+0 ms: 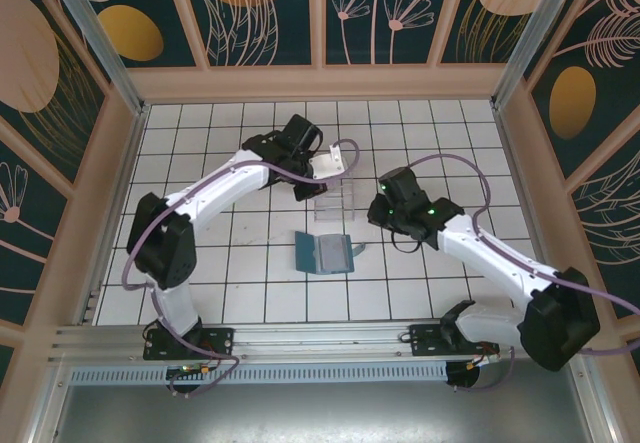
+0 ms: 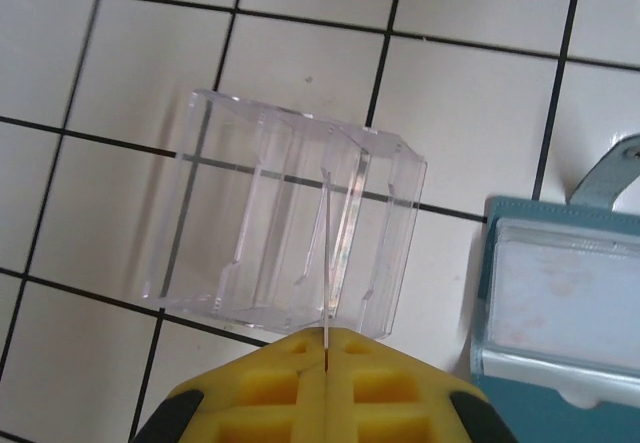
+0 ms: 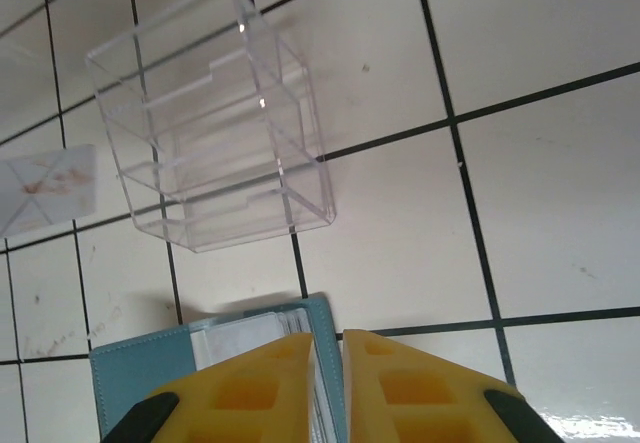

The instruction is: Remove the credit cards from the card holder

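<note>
We've got the tray (image 1: 336, 199) mid-table and the wallet (image 1: 325, 253) just in front, with barely a gap between them. The left arm (image 1: 215, 195) crowds the tray's far-left side, and the right arm (image 1: 470, 248) crowds its right. There are open tiles along the far row, near-left of the wallet and right in front of it.

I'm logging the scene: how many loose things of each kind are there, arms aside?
Holder: 1
Tray: 1
Card: 2 made out, this one in the left gripper, one in the holder
Total: 4
</note>
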